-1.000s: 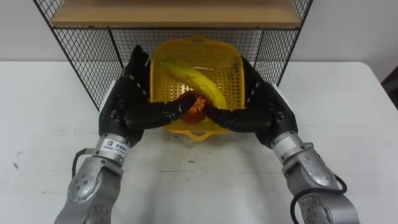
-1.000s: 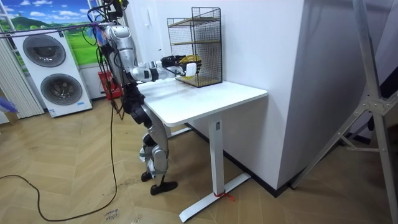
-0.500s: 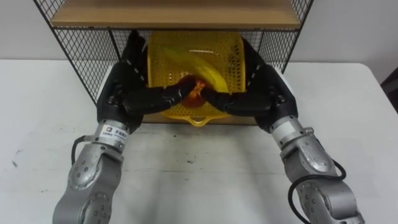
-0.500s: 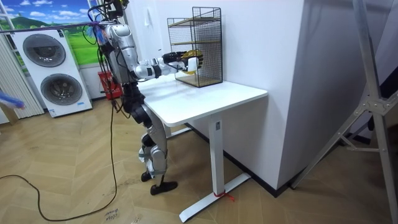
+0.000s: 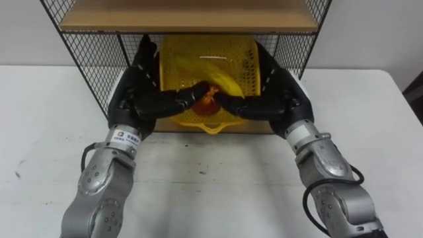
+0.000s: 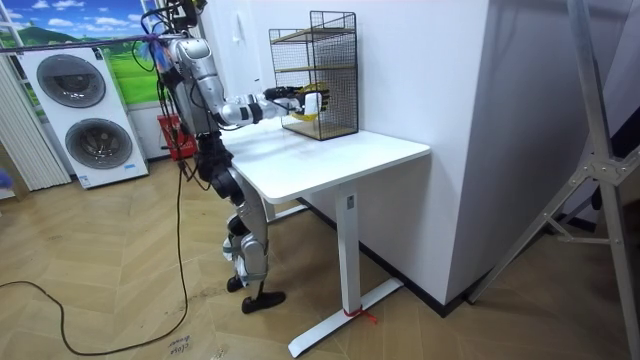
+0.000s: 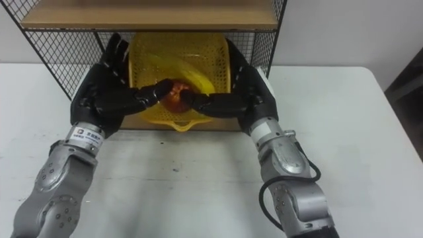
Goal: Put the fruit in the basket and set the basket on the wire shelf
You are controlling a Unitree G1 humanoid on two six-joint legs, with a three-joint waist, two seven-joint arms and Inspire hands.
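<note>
The yellow basket is held in the air, partly inside the lower level of the wire shelf, under its wooden board. A banana and an orange-red fruit lie in it. My left hand grips the basket's left side and my right hand its right side. Fingers run along the side walls and both thumbs hook over the front rim, nearly meeting at the fruit. In the room view I stand at the table's end, arms stretched to the shelf.
The shelf stands at the back of a white table, against the wall. Black mesh closes its sides and back. In the room view, washing machines stand behind me on the wooden floor.
Both arms have lifted the basket a little at the shelf's opening. The hold on it is the same.
</note>
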